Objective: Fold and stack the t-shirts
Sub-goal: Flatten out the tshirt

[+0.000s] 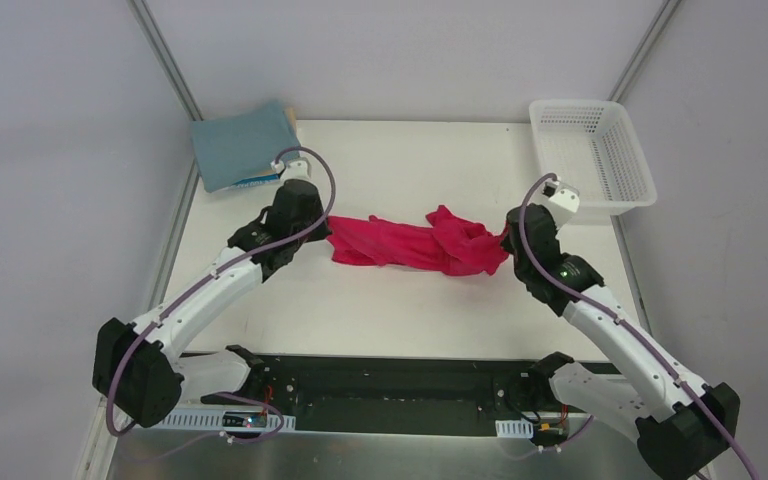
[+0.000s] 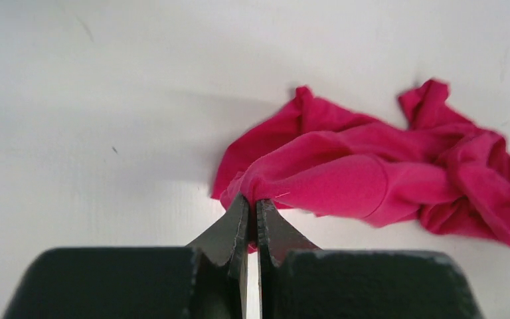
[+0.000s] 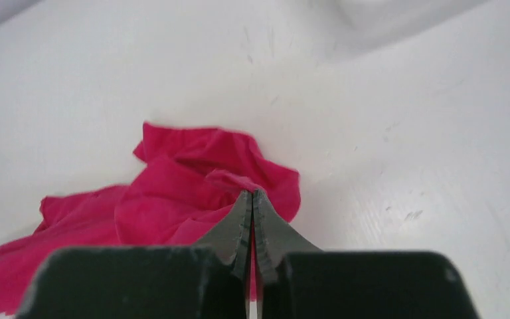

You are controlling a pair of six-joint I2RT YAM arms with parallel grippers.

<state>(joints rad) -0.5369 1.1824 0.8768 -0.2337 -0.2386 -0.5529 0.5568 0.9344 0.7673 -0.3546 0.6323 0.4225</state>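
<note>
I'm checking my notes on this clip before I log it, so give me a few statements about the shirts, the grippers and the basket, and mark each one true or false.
1. The left gripper and the right gripper are each shut on an end of the pink t-shirt. True.
2. The pink t-shirt is neatly folded. False: it is crumpled, bunched into a band between the two grippers.
3. A folded teal-grey t-shirt lies at the far left corner of the table. True.
4. The pink t-shirt lies in the basket. False: it is over the middle of the table, apart from the basket at the far right corner.
</note>
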